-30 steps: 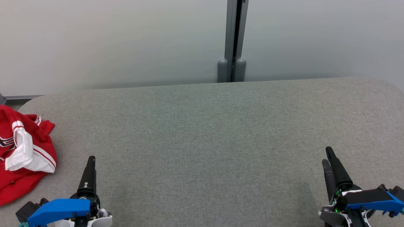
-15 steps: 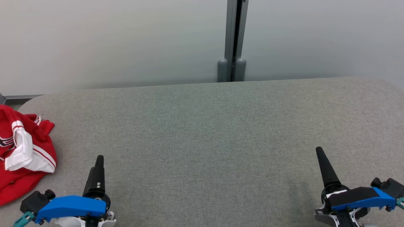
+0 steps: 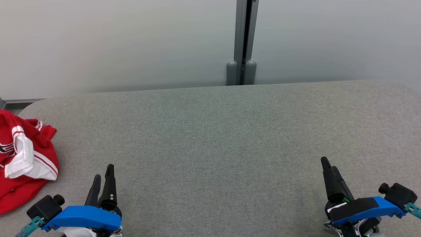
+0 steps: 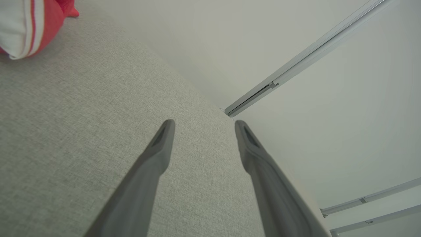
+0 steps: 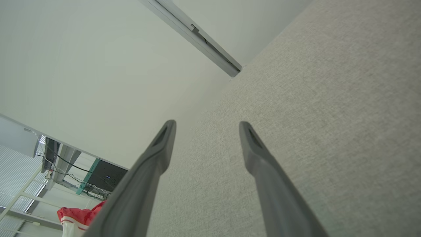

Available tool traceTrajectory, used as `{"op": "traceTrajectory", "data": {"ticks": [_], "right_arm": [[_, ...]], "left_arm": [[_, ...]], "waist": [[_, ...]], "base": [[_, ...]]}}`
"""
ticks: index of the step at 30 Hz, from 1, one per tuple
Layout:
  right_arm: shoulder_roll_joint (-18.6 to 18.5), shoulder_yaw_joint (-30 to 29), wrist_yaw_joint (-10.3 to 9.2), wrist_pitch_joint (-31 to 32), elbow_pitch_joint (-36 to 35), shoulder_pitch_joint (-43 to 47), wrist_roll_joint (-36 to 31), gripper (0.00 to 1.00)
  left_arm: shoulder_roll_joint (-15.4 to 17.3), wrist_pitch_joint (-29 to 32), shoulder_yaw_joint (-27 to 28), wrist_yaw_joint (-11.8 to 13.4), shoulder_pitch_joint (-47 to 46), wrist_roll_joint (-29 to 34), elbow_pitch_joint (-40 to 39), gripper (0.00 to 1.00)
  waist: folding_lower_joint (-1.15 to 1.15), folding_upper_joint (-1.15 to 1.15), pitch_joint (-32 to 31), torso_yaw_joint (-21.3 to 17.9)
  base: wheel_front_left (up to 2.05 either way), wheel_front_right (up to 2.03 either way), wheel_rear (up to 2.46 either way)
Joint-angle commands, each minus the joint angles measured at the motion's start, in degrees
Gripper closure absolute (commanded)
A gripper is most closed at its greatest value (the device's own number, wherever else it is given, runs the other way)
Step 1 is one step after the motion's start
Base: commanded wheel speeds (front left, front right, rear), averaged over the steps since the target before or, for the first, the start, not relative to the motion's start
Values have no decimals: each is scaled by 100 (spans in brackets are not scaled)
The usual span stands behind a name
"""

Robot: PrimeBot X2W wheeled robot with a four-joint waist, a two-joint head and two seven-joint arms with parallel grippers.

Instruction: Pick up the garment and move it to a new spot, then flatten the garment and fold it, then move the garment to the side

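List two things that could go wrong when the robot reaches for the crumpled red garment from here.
1. The garment lies bunched at the left end of the table, partly outside the head view; the open left gripper might nudge it over the edge.
2. Its layers overlap, so a pinch may catch several folds and lift a lump that is hard to flatten.
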Motion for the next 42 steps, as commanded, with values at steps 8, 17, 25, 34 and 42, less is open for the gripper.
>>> {"op": "traceTrajectory", "data": {"ticks": [8,17,25,34,42], "right_arm": [[-9,109,10,-194,12,-159,-1004,0],[-8,130,11,-351,67,-158,-1806,0],[-29,177,11,-478,160,-120,-2488,0],[15,-3,12,-611,199,-26,-3115,0],[50,-264,12,-717,244,-1,-3688,0]], "left_arm": [[124,-193,-148,4,-53,762,64,0],[161,-347,-172,5,-37,1495,135,0],[189,-473,-126,5,-9,2108,239,0],[77,-607,106,6,79,2714,319,0],[-14,-714,258,7,87,3198,391,0]], "waist": [[0,0,2,0],[0,0,5,-3],[0,0,-1,3],[0,0,-9,-5],[0,0,-1,-10]], "base": [[0,0,0],[0,0,0],[0,0,0],[0,0,0],[0,0,0]]}}
